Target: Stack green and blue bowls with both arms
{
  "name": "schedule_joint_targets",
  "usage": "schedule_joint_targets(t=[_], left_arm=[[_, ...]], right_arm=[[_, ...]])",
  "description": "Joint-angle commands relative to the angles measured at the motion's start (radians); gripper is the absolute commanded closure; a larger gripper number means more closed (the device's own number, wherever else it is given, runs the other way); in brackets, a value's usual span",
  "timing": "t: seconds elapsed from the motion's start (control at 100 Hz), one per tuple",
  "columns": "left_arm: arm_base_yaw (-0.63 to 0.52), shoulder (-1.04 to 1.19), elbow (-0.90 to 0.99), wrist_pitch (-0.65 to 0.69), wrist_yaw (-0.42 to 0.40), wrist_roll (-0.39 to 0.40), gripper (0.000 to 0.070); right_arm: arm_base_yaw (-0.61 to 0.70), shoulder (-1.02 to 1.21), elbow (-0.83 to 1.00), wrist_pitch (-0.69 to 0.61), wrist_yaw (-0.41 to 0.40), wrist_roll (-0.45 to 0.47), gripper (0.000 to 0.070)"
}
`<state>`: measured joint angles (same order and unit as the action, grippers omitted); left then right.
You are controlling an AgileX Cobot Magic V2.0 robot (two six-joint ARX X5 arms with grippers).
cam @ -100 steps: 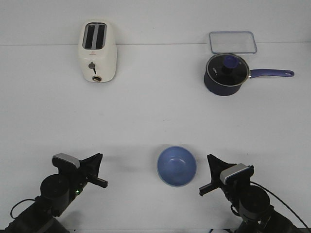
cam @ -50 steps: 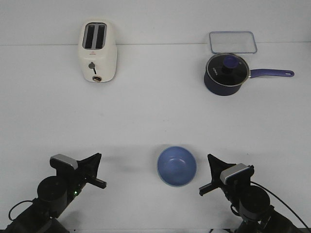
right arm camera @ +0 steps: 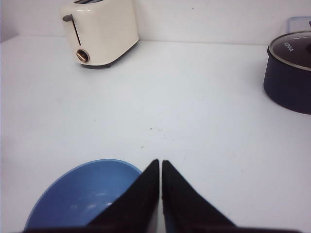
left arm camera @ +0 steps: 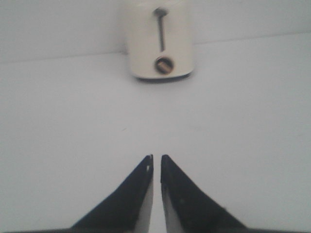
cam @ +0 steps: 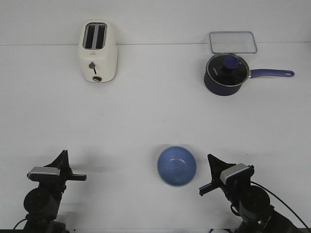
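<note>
The light blue bowl stands upright and empty on the white table near the front, right of centre. It also shows in the right wrist view, just beside my right gripper, whose jaws are shut and empty. In the front view my right gripper is a little to the right of the bowl, apart from it. My left gripper is far to the left of the bowl; in its wrist view the jaws stand almost together with nothing between them. The green bowl is out of view.
A cream toaster stands at the back left; it also shows in the left wrist view. A dark navy saucepan with a glass lid and long handle stands at the back right, a clear rectangular container behind it.
My left arm has drawn back to the left and turned from pointing toward the bowl to pointing straight ahead at the toaster. The right arm and the blue bowl have not moved.
</note>
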<state>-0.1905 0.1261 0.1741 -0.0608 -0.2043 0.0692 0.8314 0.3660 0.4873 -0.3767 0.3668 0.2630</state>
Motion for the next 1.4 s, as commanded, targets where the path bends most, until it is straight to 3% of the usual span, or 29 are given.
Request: schedule_joint_targets(t=[0.0, 0.19, 1.04, 1.11, 1.15, 1.26, 1.39], left_arm=[[0.058, -0.067, -0.059, 0.019, 0.018, 0.03, 0.0685], [0.14, -0.123, -0.151, 0.044, 0.074, 0.013, 0.0685], [0.137, -0.123, -0.16, 0.069, 0.077, 0.016, 0.0685], [0.137, -0.123, -0.16, 0.069, 0.077, 0.016, 0.0685], [0.137, -0.123, -0.16, 0.069, 0.077, 0.016, 0.0685], [0.137, -0.123, -0.16, 0.069, 0.077, 0.016, 0.0685], [0.137, -0.123, -0.16, 0.069, 0.077, 0.016, 0.0685]], right_arm=[[0.01, 0.001, 0.005, 0.011, 0.001, 0.002, 0.0689], [0.01, 0.001, 0.005, 0.01, 0.001, 0.002, 0.0689], [0.009, 0.0, 0.006, 0.04, 0.001, 0.001, 0.0689], [0.009, -0.001, 0.006, 0.04, 0.001, -0.01, 0.0689], [0.002, -0.004, 0.005, 0.04, 0.015, -0.061, 0.069], [-0.092, -0.031, -0.021, 0.056, 0.017, -0.125, 0.0689], [-0.371, -0.102, -0.138, 0.164, -0.17, -0.177, 0.0689]])
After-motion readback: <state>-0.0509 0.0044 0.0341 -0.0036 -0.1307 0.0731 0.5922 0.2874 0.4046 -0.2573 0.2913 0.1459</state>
